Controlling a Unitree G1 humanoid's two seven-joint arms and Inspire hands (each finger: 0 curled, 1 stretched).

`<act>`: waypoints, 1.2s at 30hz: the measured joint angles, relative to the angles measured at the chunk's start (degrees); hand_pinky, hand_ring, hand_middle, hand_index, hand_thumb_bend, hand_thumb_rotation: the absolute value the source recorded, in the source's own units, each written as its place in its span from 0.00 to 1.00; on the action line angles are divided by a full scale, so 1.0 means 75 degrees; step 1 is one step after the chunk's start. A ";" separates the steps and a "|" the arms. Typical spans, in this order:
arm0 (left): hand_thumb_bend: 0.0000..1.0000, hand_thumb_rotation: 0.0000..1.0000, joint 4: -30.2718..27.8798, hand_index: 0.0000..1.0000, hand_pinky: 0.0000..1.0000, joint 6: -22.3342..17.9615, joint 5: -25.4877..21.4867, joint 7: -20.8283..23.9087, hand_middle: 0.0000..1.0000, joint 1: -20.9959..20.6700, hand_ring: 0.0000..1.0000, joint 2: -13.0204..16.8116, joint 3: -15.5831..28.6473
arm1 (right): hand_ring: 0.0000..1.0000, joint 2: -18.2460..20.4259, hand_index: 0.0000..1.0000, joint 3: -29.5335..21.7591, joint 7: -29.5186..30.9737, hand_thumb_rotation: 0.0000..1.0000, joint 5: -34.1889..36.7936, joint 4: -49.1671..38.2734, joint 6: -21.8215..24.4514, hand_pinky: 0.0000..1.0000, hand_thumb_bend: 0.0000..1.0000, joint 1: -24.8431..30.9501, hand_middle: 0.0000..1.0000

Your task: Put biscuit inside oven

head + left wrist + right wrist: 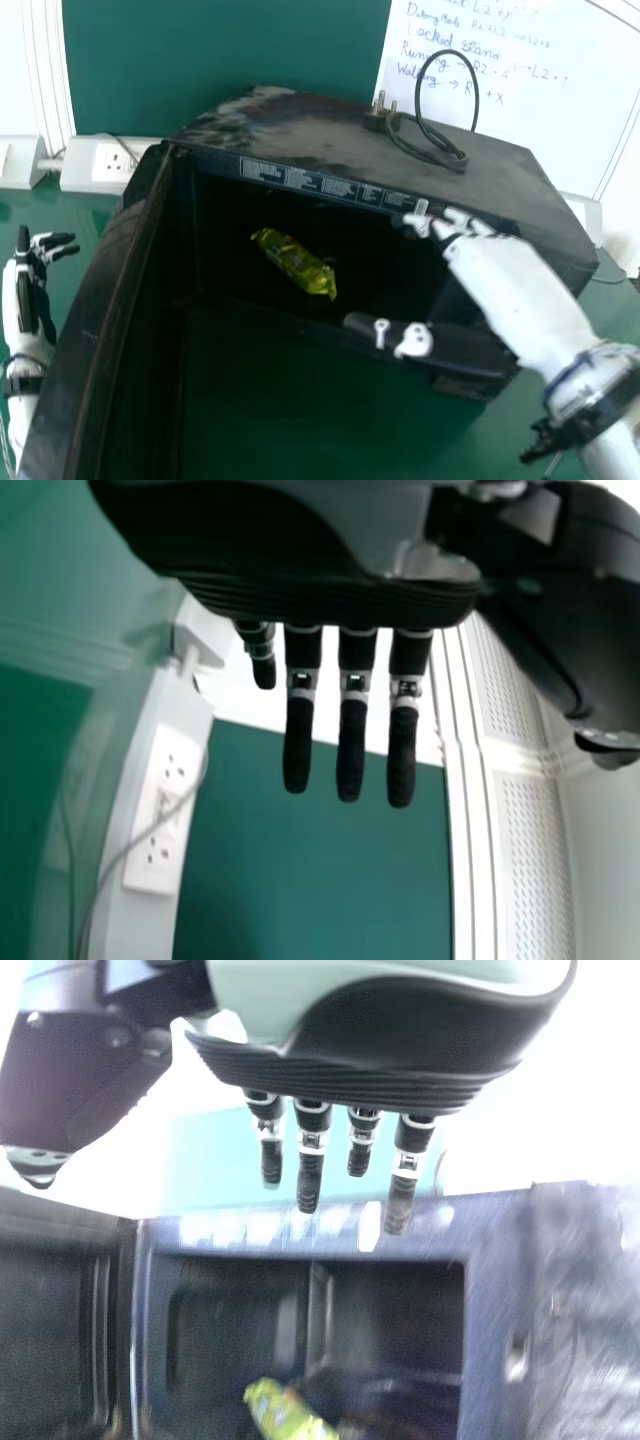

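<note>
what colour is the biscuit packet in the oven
The biscuit packet is yellow-green with darker and reddish patches, seen best in the head view.

Glossy green tabletop (470, 430), dark green panel (220, 50) upright behind, whiteboard (600, 110) with dark handwriting (480, 60) at head view's right, white trunking (75, 168) with sockets (113, 160) along the back, thin grey cable (150, 830) crossing it, perforated white panelling (540, 850) nearby, light bright.

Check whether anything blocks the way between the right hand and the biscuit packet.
Nothing visible does: the packet shows uncovered within the oven's opening, the right hand is at its right side, and the open door stands left.
</note>
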 measured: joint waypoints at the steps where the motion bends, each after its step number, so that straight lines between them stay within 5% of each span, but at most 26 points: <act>1: 0.51 0.07 0.0110 0.49 0.51 -0.0157 -0.0131 -0.0222 0.55 -0.0004 0.52 0.0063 -0.0009 | 0.70 -0.0010 0.87 -0.0064 0.0018 0.69 -0.0040 -0.0001 0.0019 0.55 0.99 -0.0020 0.77; 5: 0.51 0.07 0.0411 0.49 0.48 -0.0673 -0.0272 -0.0887 0.53 -0.0006 0.50 0.0236 -0.0070 | 0.66 -0.0040 0.85 -0.0280 0.0143 0.52 -0.0099 -0.0002 0.0642 0.47 0.93 -0.0355 0.75; 10: 0.52 0.08 0.0559 0.49 0.48 -0.1172 -0.0264 -0.1401 0.53 -0.0003 0.49 0.0473 -0.0176 | 0.69 -0.0049 0.85 -0.1042 -0.0241 0.48 0.0494 -0.0009 0.0853 0.47 0.85 -0.0308 0.78; 13: 0.52 0.08 0.0698 0.49 0.48 -0.1429 -0.0246 -0.1557 0.54 -0.0003 0.49 0.0538 -0.0216 | 0.72 -0.0073 0.84 -0.1457 -0.0468 0.46 0.0875 -0.0030 0.1359 0.52 0.90 -0.0259 0.79; 16: 0.52 0.08 0.0799 0.49 0.47 -0.1687 -0.0061 -0.1575 0.54 -0.0003 0.49 0.0608 -0.0261 | 0.74 -0.0131 0.83 -0.1697 -0.0735 0.35 0.0882 -0.0025 0.1881 0.56 0.84 -0.0222 0.79; 19: 0.52 0.08 0.0908 0.49 0.45 -0.1962 0.0129 -0.1580 0.53 -0.0004 0.49 0.0730 -0.0295 | 0.67 -0.0357 0.78 -0.1978 -0.0887 0.31 0.1170 -0.0026 0.2265 0.50 0.82 -0.0119 0.75; 26: 0.51 0.08 0.0864 0.49 0.43 -0.2245 0.0495 -0.1609 0.51 0.0081 0.48 0.0785 -0.0578 | 0.66 -0.1147 0.74 -0.1965 -0.1768 0.55 0.0254 0.0019 0.3042 0.53 0.96 0.0627 0.73; 36: 0.51 0.07 0.0378 0.49 0.39 -0.2204 0.0406 -0.1793 0.48 0.0160 0.44 0.0885 -0.1091 | 0.67 -0.1784 0.75 -0.2035 -0.2187 0.64 0.0052 0.0409 0.3184 0.51 1.00 0.1254 0.76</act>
